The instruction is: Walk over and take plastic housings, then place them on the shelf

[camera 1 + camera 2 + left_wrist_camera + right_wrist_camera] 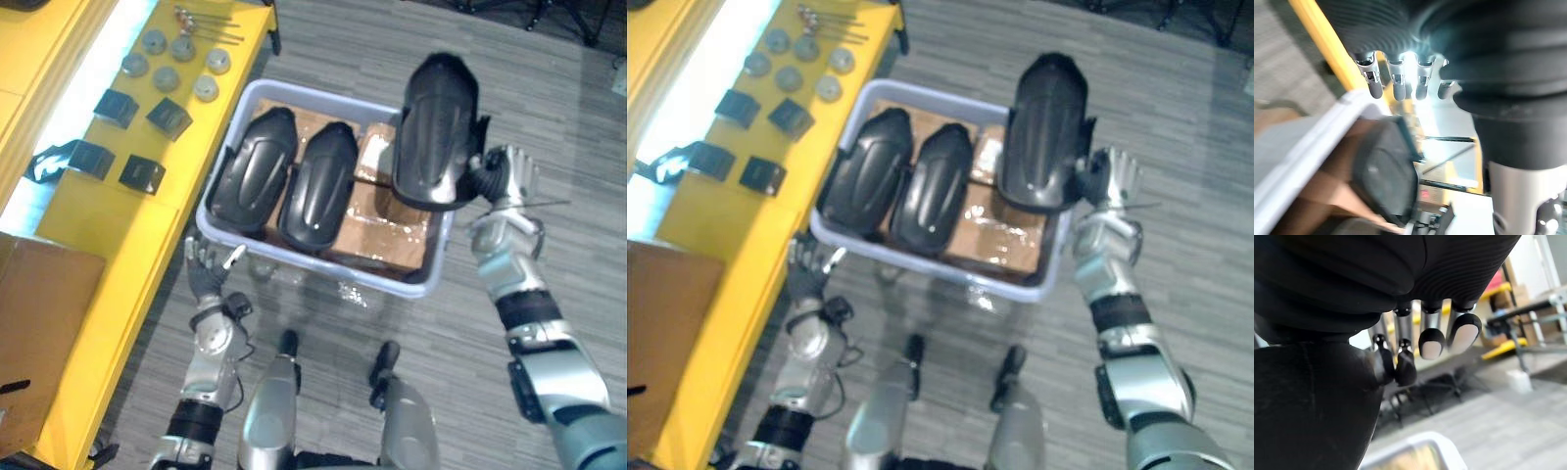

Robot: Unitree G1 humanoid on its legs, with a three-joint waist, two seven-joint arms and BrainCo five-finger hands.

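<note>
Black housings (441, 127), pale lavender bin (313, 262), yellow shelf (127, 225), grey streaked floor (372, 49).

Bright even indoor light, white glare along the yellow table (127, 220), soft sheen on black housings (253, 171)

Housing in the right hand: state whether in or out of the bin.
Out: the right hand holds the housing up above the bin.
</note>
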